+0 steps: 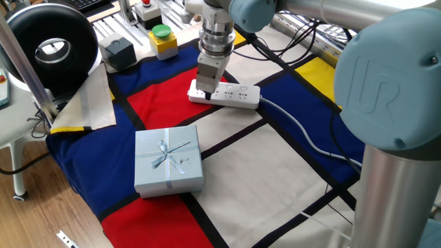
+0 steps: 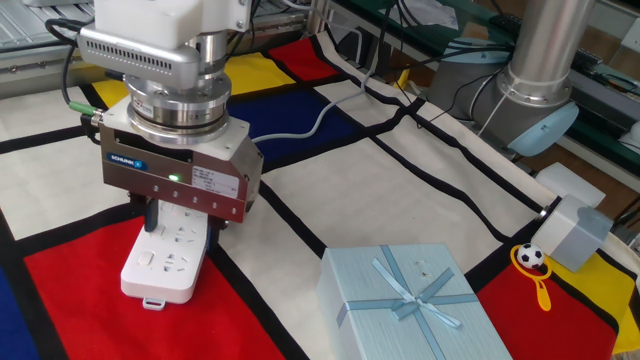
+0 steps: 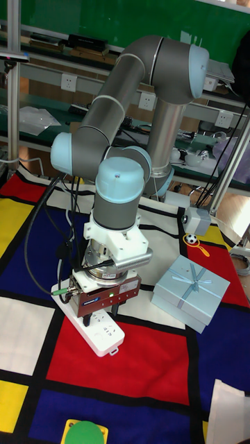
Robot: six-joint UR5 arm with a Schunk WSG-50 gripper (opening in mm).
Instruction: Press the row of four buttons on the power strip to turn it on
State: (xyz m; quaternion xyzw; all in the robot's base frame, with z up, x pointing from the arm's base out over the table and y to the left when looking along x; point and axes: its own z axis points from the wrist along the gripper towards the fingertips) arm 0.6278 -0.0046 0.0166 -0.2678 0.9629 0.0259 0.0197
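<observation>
The white power strip (image 1: 231,95) lies on the coloured cloth where a red patch meets a white one, its pale grey cable (image 1: 303,132) trailing right. My gripper (image 1: 205,90) points straight down over the strip's end away from the cable. In the other fixed view the gripper (image 2: 165,218) hangs just above the strip (image 2: 165,268) and hides only its far part. More than one of the four buttons (image 2: 146,261) shows at the uncovered end; one is partly behind a finger. In the tall fixed view the gripper (image 3: 104,313) stands over the strip (image 3: 105,334). The first fixed view shows a dark fingertip at the strip clearly.
A pale blue gift box (image 1: 168,160) sits on the cloth in front of the strip. A yellow box with a green button (image 1: 162,40), a black box (image 1: 117,52) and a black round device (image 1: 52,45) stand at the back left. A small grey box (image 2: 575,230) lies beyond.
</observation>
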